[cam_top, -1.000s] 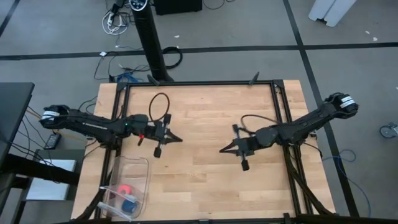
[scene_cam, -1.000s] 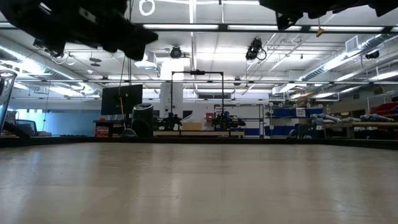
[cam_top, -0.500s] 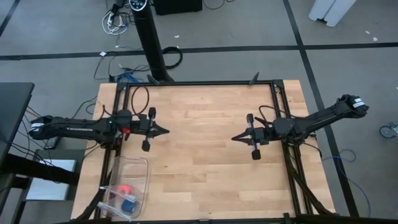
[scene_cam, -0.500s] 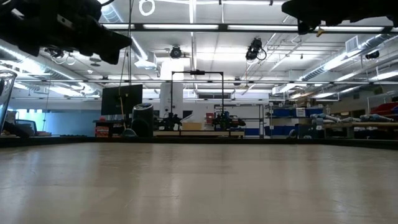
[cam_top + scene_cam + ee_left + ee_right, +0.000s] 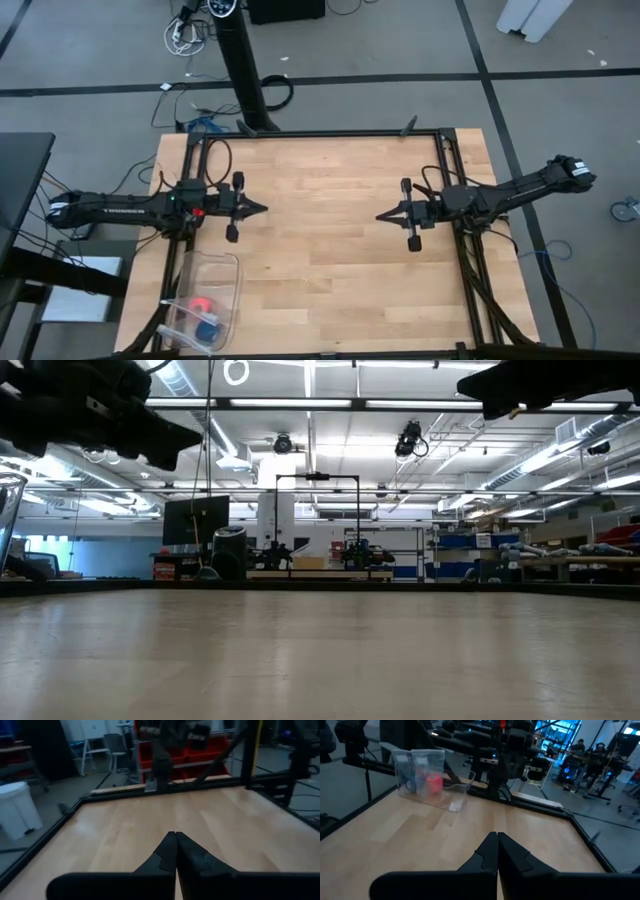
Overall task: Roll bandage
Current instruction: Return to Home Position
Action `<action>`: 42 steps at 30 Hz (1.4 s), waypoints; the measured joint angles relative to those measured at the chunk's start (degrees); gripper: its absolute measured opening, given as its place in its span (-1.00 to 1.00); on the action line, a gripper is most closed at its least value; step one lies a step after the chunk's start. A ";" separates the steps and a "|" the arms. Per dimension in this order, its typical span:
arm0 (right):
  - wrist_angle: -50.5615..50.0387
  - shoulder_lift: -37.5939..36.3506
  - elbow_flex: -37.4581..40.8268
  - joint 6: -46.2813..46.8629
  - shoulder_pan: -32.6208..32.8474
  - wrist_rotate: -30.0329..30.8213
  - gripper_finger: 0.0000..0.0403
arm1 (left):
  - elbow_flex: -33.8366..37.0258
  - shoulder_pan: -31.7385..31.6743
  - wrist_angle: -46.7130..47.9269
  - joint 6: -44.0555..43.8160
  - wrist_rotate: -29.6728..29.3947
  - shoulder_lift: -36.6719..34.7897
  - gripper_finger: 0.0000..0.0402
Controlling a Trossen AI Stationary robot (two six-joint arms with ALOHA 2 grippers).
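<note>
- Drawing back from the middle of the pale wooden table top [image 5: 330, 270], both dark arms now lie stretched out level, well above it. A second ago their tips were closer together and angled inward.
- The left gripper [image 5: 260, 208] hangs over the left part of the table. Its wrist view shows the two fingers pressed together with nothing between them.
- The right gripper [image 5: 382, 217] mirrors it on the right side, fingers likewise pressed tight and empty.
- The bright pink-red rolled bandage [image 5: 203, 304] sits inside the clear plastic bin [image 5: 222, 262] at the table's left edge, well apart from both grippers. A small blue object [image 5: 208, 325] lies beside it, and none of that has shifted.
- To my eye the job is done: the bandage is stowed, and the retreat looks like the arms settling into rest, with little travel left.
</note>
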State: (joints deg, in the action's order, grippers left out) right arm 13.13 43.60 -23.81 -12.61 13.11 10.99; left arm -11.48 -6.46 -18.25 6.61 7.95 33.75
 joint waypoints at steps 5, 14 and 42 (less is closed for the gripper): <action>1.18 -1.45 2.61 1.01 -1.70 -1.06 -1.00 | 4.01 0.00 -0.01 -2.45 -3.87 -3.16 -0.96; 9.16 -7.76 11.98 3.74 -5.71 -5.17 -1.00 | 9.33 0.08 0.01 -5.83 -5.35 -10.30 -0.95; -2.13 -36.70 23.23 5.25 -5.71 -2.66 -1.00 | 11.01 0.09 7.43 -2.52 -4.31 -25.22 -0.95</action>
State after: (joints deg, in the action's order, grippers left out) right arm 11.00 6.90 -0.58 -7.35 7.40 8.33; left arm -0.48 -6.37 -10.82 4.10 3.64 8.53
